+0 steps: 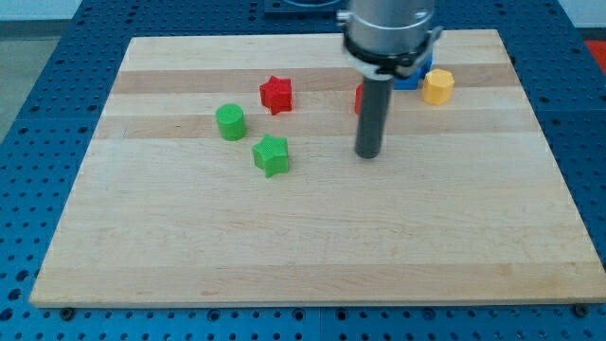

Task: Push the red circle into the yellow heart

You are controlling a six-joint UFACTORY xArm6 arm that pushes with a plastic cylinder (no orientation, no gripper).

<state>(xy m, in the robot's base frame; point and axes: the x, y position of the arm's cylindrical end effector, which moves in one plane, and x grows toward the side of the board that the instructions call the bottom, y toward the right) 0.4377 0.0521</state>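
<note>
A red block (359, 98) shows only as a sliver at the left side of my rod, so its shape cannot be made out. A yellow block (437, 86) sits near the view's top right; it is a hexagon. My tip (367, 155) rests on the board below the red sliver and to the lower left of the yellow block, touching no block that I can see. The rod and the arm head hide the space between the red and yellow blocks.
A red star (276, 94) lies left of the rod. A green circle (230, 122) and a green star (271, 154) lie further to the left. A blue block (409, 80) is partly hidden behind the arm, next to the yellow block. The wooden board (312, 256) sits on a blue perforated table.
</note>
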